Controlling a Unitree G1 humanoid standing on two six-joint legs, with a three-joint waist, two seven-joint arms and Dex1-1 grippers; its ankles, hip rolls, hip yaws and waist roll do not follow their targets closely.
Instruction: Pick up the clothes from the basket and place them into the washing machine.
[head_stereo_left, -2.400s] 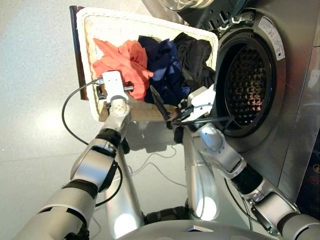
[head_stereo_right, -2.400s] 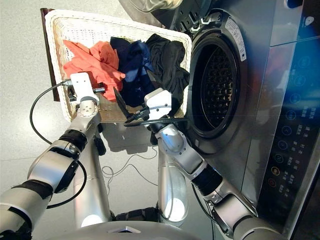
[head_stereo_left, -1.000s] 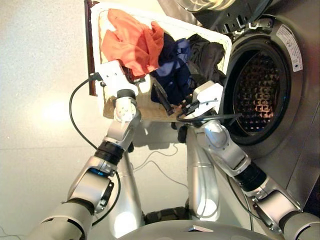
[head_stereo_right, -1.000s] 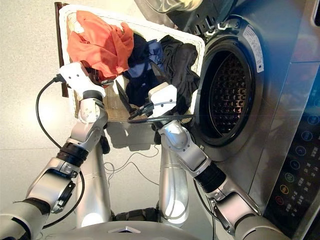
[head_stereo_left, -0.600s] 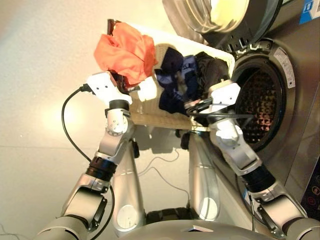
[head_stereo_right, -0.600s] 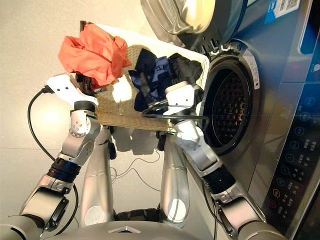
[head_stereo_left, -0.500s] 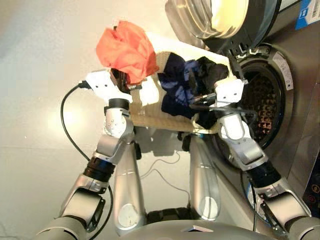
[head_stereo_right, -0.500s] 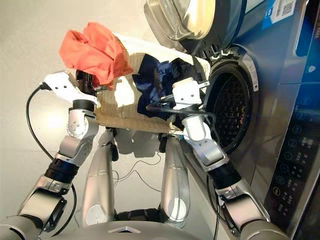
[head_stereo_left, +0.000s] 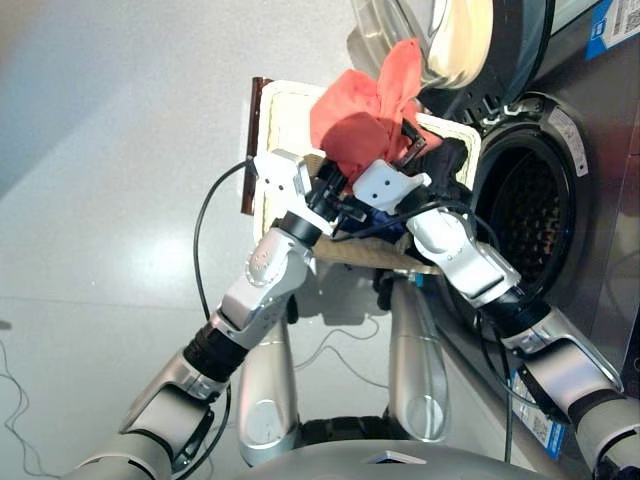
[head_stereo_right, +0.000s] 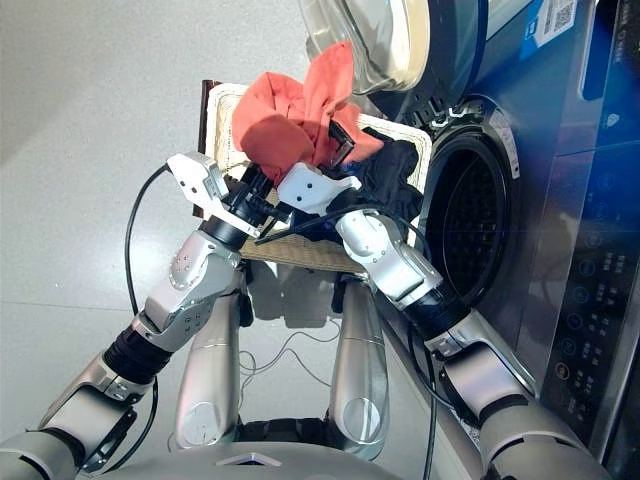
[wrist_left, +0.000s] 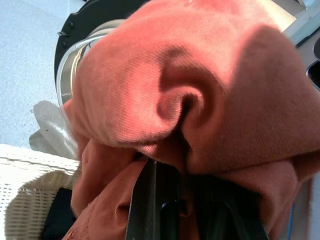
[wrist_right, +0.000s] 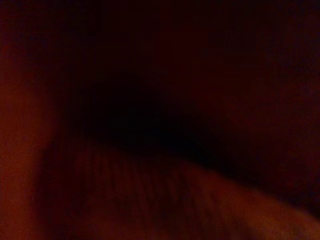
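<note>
The coral-red soft cloth garment (head_stereo_left: 365, 120) is held aloft above the rectangular cream-white woven wicker basket (head_stereo_left: 283, 108) with the dark brown edge, bunched into a rounded mass with one flap raised toward the round glass-windowed door (head_stereo_left: 440, 45) of the dark grey front-loading washing machine (head_stereo_left: 590, 190). The left gripper (head_stereo_left: 333, 188) is pressed into the underside of the bundle; in the left wrist view its black fingers (wrist_left: 150, 210) are seen buried in folds of the cloth, and the jaws appear closed on it. The right gripper (head_stereo_left: 412, 142) is set against the same bundle on the side nearer the machine; one black finger is seen beside the cloth, but whether its jaws are open or closed cannot be told, and the right wrist view is filled with dark reddish cloth. The black garment (head_stereo_right: 395, 180) is seen lying in the basket just beside the round black drum mouth (head_stereo_left: 530, 215), which is open. A scrap of royal blue garment (head_stereo_left: 385, 222) is glimpsed beneath the right forearm.
</note>
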